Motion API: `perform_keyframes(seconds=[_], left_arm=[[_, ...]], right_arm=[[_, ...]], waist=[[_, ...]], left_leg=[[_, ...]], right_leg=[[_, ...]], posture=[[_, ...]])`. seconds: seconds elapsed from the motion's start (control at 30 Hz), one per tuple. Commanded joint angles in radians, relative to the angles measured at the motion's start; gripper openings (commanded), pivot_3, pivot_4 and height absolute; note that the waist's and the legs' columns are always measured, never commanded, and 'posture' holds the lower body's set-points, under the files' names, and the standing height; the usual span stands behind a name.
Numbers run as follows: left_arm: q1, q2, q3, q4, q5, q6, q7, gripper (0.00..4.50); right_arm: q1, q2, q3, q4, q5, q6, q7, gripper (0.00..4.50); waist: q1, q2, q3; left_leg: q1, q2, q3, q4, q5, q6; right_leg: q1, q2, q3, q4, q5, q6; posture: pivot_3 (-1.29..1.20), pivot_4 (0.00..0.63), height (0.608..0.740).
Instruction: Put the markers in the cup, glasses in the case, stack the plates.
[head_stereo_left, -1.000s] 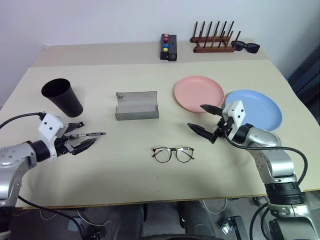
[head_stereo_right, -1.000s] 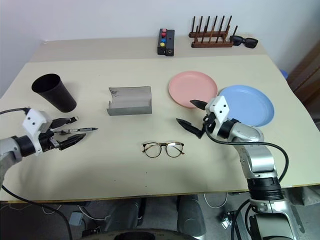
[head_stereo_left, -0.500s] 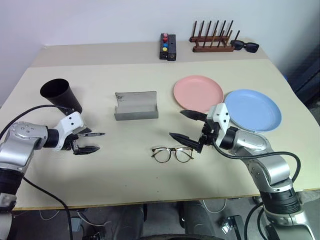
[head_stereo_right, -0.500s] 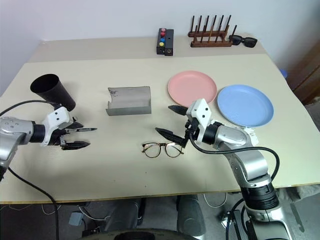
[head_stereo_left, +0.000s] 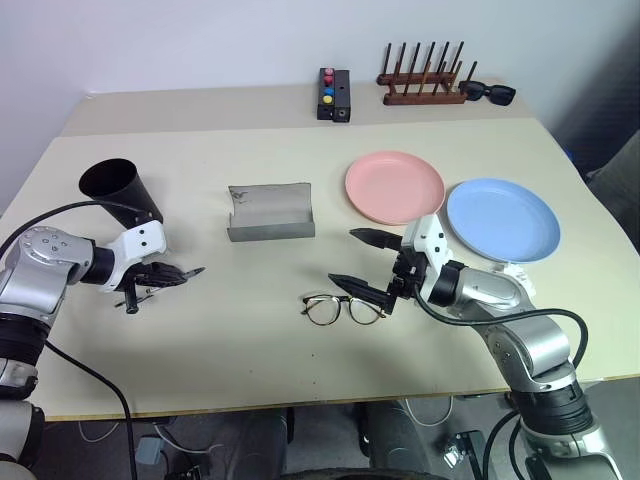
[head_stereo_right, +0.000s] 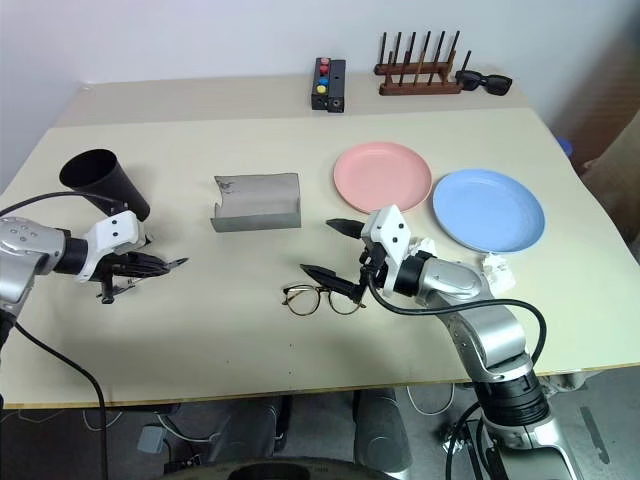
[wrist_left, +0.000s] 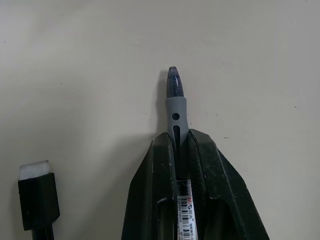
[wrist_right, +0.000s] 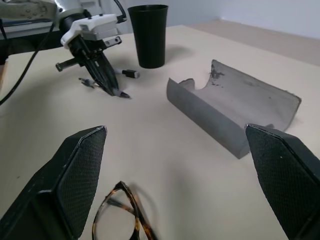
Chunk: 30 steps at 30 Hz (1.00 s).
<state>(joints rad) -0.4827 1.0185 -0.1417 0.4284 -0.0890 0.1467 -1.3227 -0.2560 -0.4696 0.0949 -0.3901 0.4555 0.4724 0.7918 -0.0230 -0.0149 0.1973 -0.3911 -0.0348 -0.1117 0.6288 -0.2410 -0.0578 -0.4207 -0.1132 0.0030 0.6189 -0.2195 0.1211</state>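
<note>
Landmark: grey case, open, mid-desk; all places given rel. to it.
Left tool: fingers together, clamped on 1 dark pen; grey grip + tip stick out past the fingertips, tip at the desk surface. Sits well left of case, a bit nearer the robot.
Markers: 2 total. No. 1 = the clamped dark pen. No. 2 = black-capped marker, lying on desk just beside left tool; cap end w/ white butt seen in left wrist view.
Cup: 1, black tumbler, upright, left of case, just beyond left tool.
Glasses: 1 pr, thin dark rims, clear lenses, on desk in front of case, slightly right.
Right tool: fingers wide apart, holds nothing; hovers right-front of case, lower fingertip above the glasses, not touching them.
Plates: 2. Pink plate right of case; blue plate further right, beside pink, not stacked.
Far edge behind case: 1 black button box, 1 wooden peg rack, 1 pr black sunglasses.
</note>
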Motion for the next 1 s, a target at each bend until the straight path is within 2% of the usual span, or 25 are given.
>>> perform_keyframes(seconds=[0.03, 0.1, 0.23, 0.37, 0.47, 0.67, 0.87, 1.0], left_arm=[[0.050, 0.002, 0.019, -0.021, 0.001, -0.003, 0.001, 0.06], [0.063, -0.005, 0.058, -0.061, -0.035, 0.002, 0.009, 0.06], [0.089, -0.042, 0.236, -0.244, -0.219, 0.101, 0.051, 0.06], [0.058, -0.120, 0.412, -0.369, -0.358, 0.196, 0.208, 0.06], [0.040, -0.164, 0.494, -0.432, -0.394, 0.197, 0.312, 0.06], [-0.093, -0.247, 0.613, -0.364, -0.326, 0.072, 0.631, 0.06], [-0.200, -0.293, 0.631, -0.185, -0.179, -0.112, 0.931, 0.06], [-0.201, -0.315, 0.617, -0.086, -0.120, -0.207, 1.032, 0.06]], right_arm=[[-0.010, 0.009, 0.000, -0.025, 0.013, -0.022, 0.005, 4.50], [-0.015, 0.009, 0.001, -0.020, 0.012, -0.024, 0.011, 4.50], [-0.045, 0.022, 0.009, -0.011, 0.012, -0.035, 0.021, 4.50], [-0.087, 0.072, 0.044, 0.018, -0.016, -0.072, 0.008, 4.50], [-0.120, 0.124, 0.058, 0.055, -0.026, -0.096, -0.013, 4.50], [-0.248, 0.258, 0.099, 0.195, -0.086, -0.177, -0.062, 4.50], [-0.308, 0.382, 0.121, 0.281, -0.113, -0.252, -0.103, 4.50], [-0.296, 0.402, 0.141, 0.288, -0.118, -0.265, -0.089, 4.50]], waist=[[-0.001, 0.000, 0.000], [-0.001, 0.000, 0.000], [0.004, -0.001, 0.001], [0.007, -0.003, 0.001], [0.004, -0.002, 0.001], [0.001, -0.002, 0.001], [0.006, -0.003, 0.001], [0.006, -0.003, 0.000]], left_leg=[[0.000, 0.000, 0.000, 0.000, 0.000, 0.000], [0.000, 0.000, 0.000, 0.000, 0.000, 0.000], [-0.002, 0.000, 0.000, 0.001, 0.000, 0.000], [-0.003, 0.000, -0.002, 0.002, 0.000, 0.000], [-0.002, 0.000, -0.002, 0.002, 0.000, 0.000], [-0.001, 0.000, -0.002, 0.002, 0.001, -0.002], [-0.001, 0.000, -0.002, 0.001, 0.002, -0.003], [-0.001, -0.001, -0.002, 0.001, 0.002, -0.003]], right_leg=[[0.000, 0.000, 0.000, 0.000, 0.000, 0.000], [0.000, 0.000, 0.000, 0.000, 0.001, 0.001], [-0.001, 0.000, 0.000, 0.000, 0.001, 0.002], [-0.001, 0.000, 0.000, 0.000, 0.002, 0.003], [-0.001, 0.000, 0.000, 0.000, 0.002, 0.003], [-0.002, 0.001, 0.000, 0.003, 0.002, 0.003], [-0.002, 0.001, 0.000, 0.004, 0.002, 0.003], [-0.002, 0.001, 0.000, 0.004, 0.003, 0.003]], posture=[[0.00, 0.150, 0.734], [0.00, 0.150, 0.734], [0.00, 0.150, 0.734], [0.00, 0.150, 0.734], [0.00, 0.150, 0.734], [0.00, 0.150, 0.734], [0.00, 0.150, 0.734], [0.00, 0.150, 0.734]])
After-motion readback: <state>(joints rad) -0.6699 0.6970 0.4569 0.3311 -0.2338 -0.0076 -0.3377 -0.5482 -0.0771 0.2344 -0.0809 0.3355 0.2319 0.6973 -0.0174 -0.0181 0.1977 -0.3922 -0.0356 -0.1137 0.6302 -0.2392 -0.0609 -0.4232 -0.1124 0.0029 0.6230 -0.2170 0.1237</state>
